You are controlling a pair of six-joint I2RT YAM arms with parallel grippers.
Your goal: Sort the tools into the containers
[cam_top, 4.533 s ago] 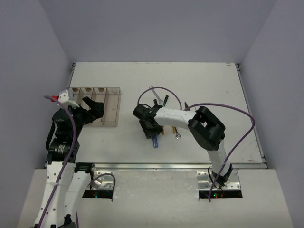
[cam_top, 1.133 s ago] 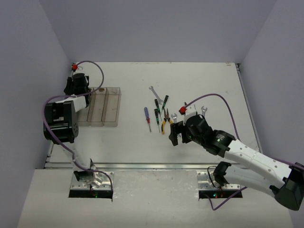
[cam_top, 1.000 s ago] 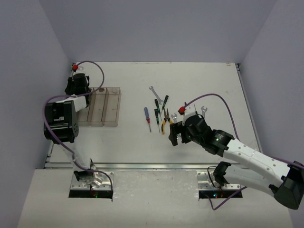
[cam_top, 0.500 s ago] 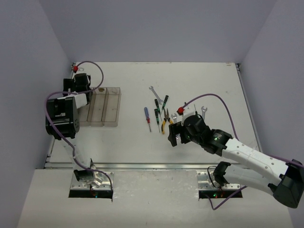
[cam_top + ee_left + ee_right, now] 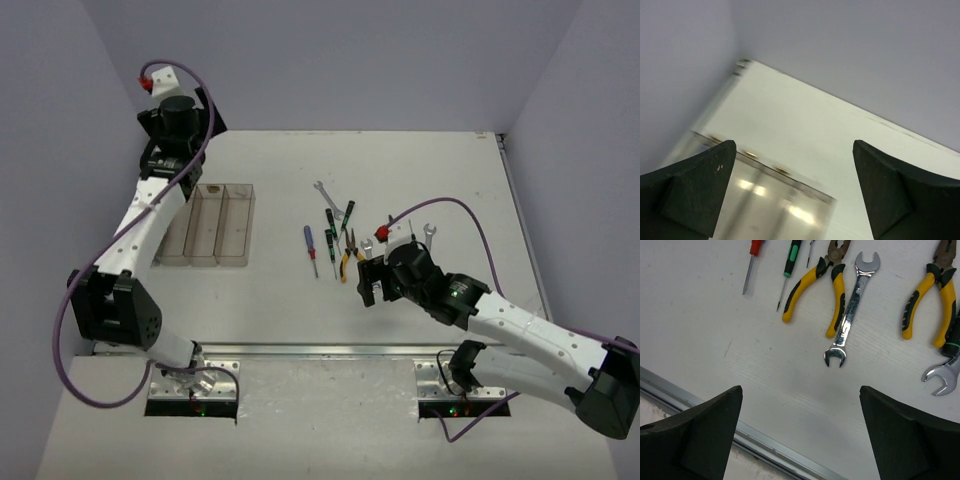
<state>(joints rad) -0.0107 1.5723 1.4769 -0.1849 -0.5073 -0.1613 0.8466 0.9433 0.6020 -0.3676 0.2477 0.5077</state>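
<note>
Several tools lie mid-table: a blue-and-red screwdriver [image 5: 310, 246], green/black screwdrivers [image 5: 330, 225], yellow pliers [image 5: 350, 256] and silver wrenches [image 5: 325, 192]. The right wrist view shows the pliers [image 5: 812, 282], a wrench [image 5: 852, 305], a second pair of pliers [image 5: 935, 295] and a red screwdriver [image 5: 754, 255]. My right gripper [image 5: 368, 283] [image 5: 801, 390] hangs open just on the near side of them, holding nothing. The clear containers [image 5: 215, 225] [image 5: 765, 195] stand at the left. My left gripper [image 5: 175, 115] [image 5: 794, 150] is raised over their far end, open and empty. The left arm hides part of the leftmost bin.
A metal rail [image 5: 330, 350] [image 5: 690, 395] runs along the table's near edge, just below the right gripper. Grey walls close in the back and both sides. The table's far-left corner [image 5: 742, 62] lies ahead of the left gripper. Purple cables loop off both arms.
The left gripper has stayed open, and the left arm has lifted from beside the leftmost bin and stretched toward the back-left corner. The right arm has lifted and moved to the right.
</note>
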